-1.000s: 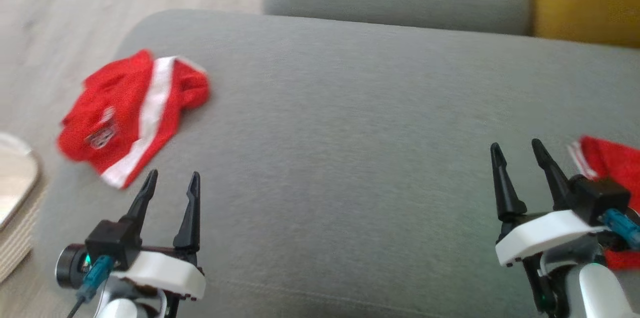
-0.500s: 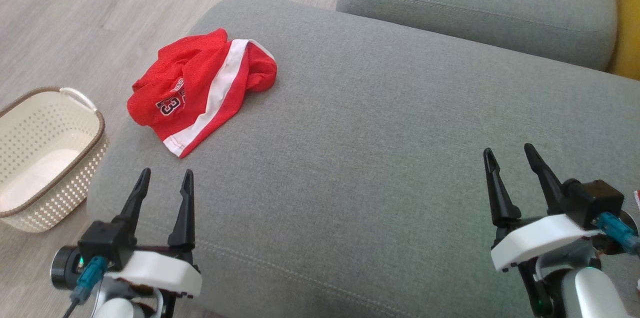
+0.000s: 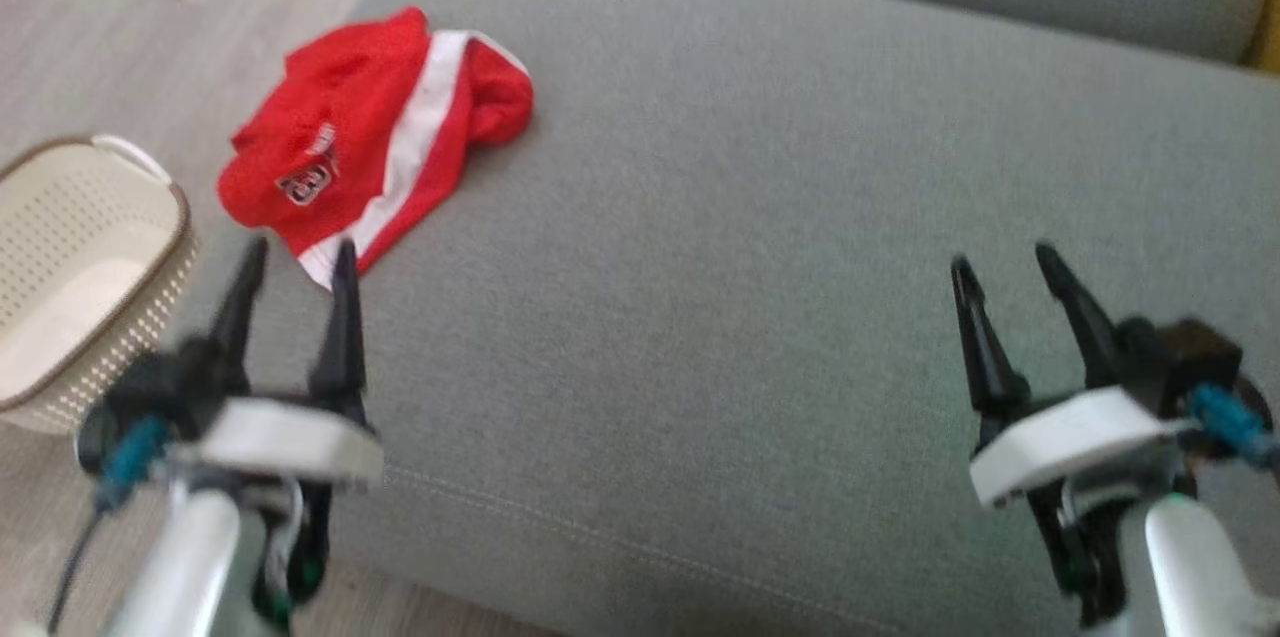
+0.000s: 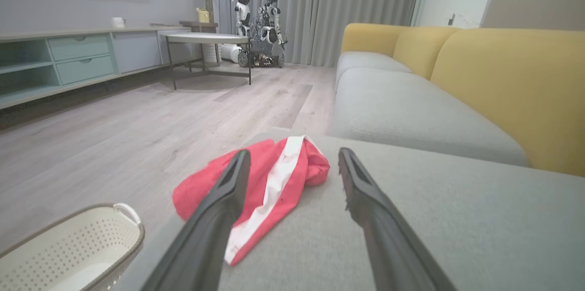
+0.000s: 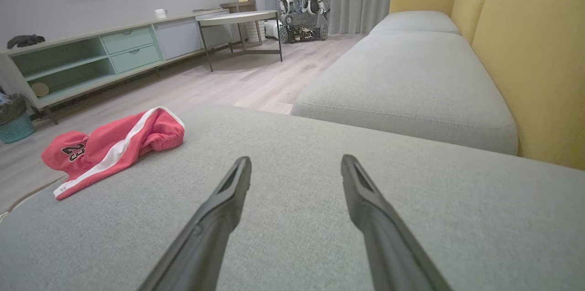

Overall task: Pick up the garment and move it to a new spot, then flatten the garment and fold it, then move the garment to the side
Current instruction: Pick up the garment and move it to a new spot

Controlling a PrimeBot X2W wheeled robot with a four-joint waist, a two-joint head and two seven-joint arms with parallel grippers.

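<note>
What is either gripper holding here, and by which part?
Nothing. The left gripper and right gripper are open and empty; the red garment lies on the cushion.

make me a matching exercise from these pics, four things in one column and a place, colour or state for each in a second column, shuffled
Column one
1. garment
2. basket
3. sofa backrest
4. left gripper

Column two
A. yellow
B. open and empty
C. standing on the wooden floor
D. crumpled near a corner of the grey cushion

Pairs: 1-D, 2-C, 3-A, 4-B
</note>
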